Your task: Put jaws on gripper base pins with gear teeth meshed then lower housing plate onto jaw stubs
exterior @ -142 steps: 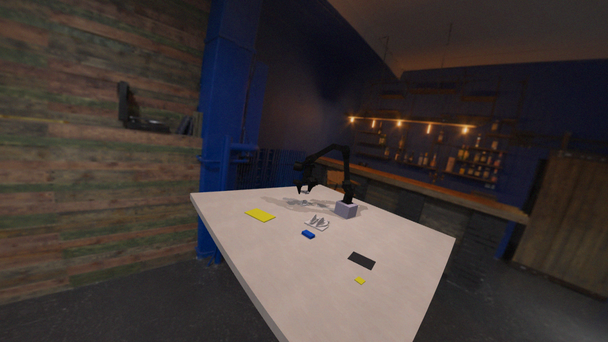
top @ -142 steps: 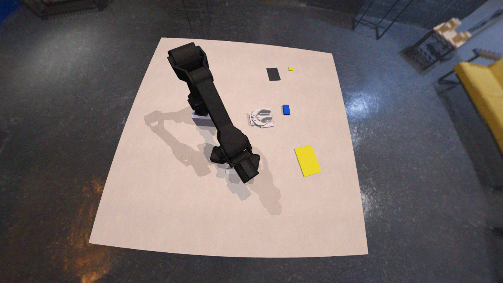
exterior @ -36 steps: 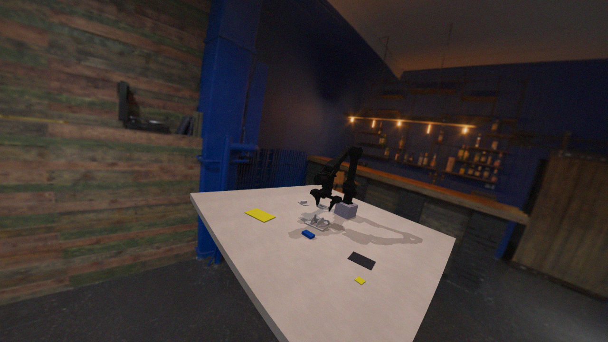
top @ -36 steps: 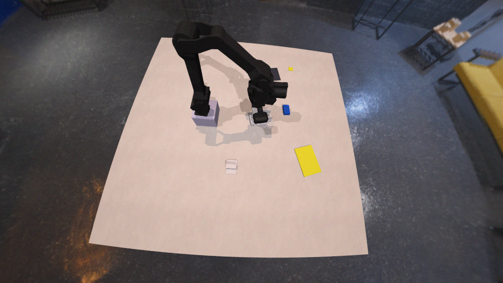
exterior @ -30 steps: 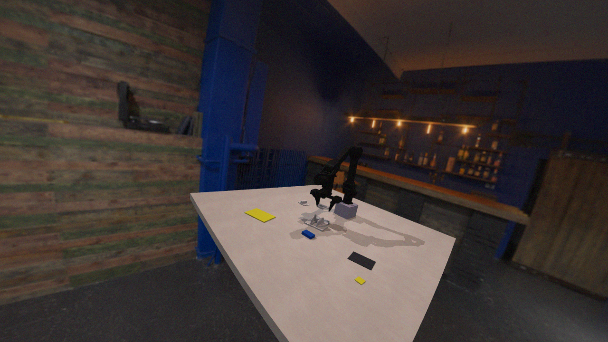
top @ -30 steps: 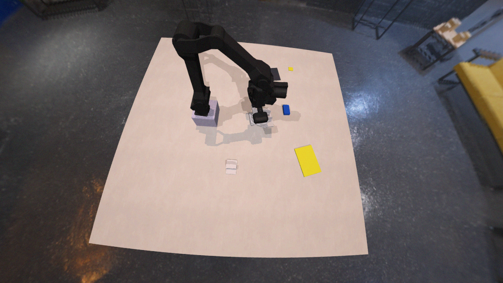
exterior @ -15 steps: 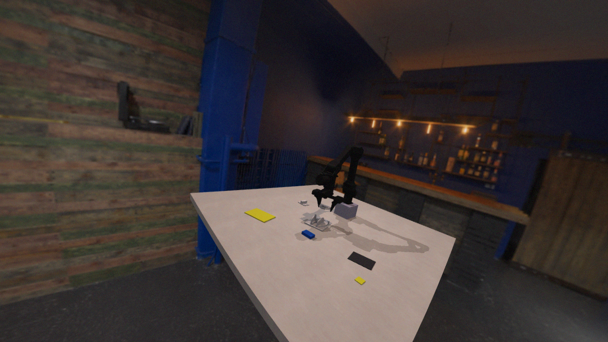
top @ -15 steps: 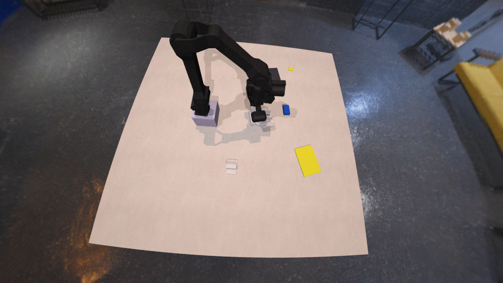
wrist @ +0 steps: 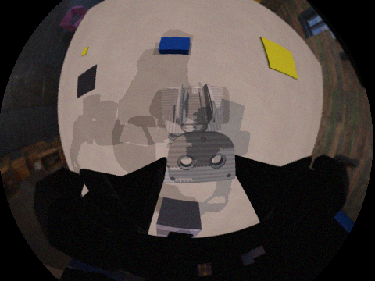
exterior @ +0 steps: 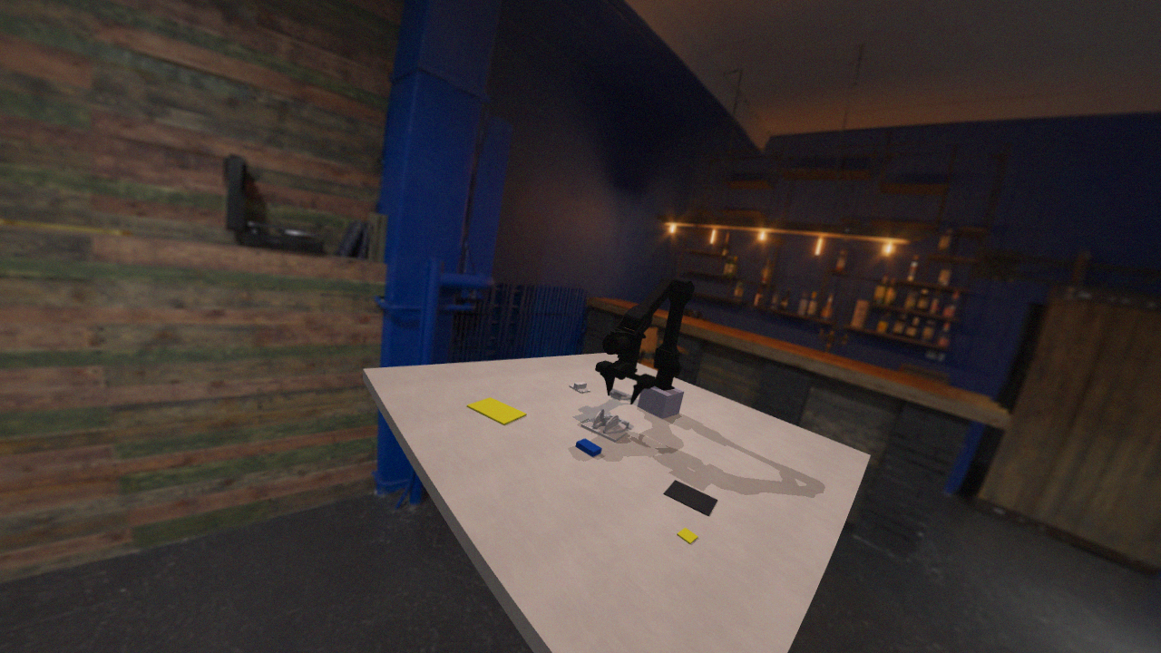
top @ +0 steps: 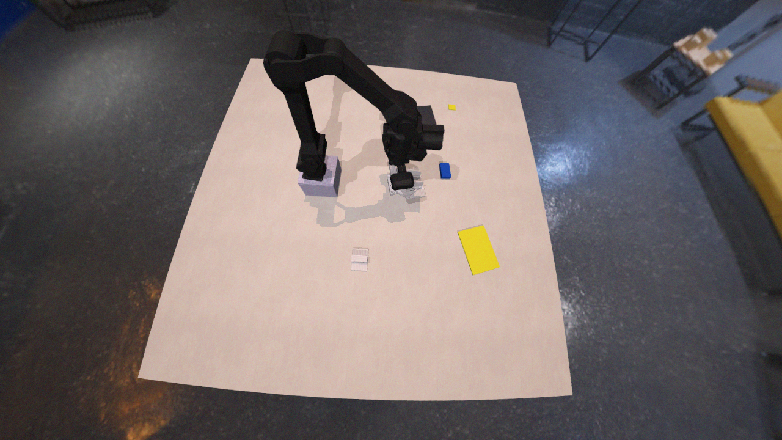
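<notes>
Top view, gripper base: the gripper base (top: 422, 192) (exterior: 619, 435) (wrist: 169, 97) is the landmark, partly hidden by the gripper (top: 401, 180) (exterior: 621, 396) (wrist: 199, 159); the blue block (top: 445, 170) (exterior: 588, 447) (wrist: 174, 44) lies right of it, the ridged white part (top: 359, 259) (exterior: 579, 387) well apart to its lower left; the plate is hard to pick out here.
Exterior view, housing plate: the housing plate (exterior: 619, 394) (wrist: 201, 150) hangs between the fingertips, raised and on the plinth side of the gripper base; it is not yet lowered.
Wrist view, hand: the fingers stand wide, shut on the plate's two side edges; its face with two round holes shows between them, just below the gripper base in this view and overlapping its near edge.
Wrist view, jaws: two jaws (wrist: 179, 105) (wrist: 208, 101) stand side by side on the gripper base; tooth mesh cannot be told.
Plate, handling: likely light, stiff and thin, apt to tilt or slip if gripped off centre; mid-side edges suit best, holes left free for the stubs.
</notes>
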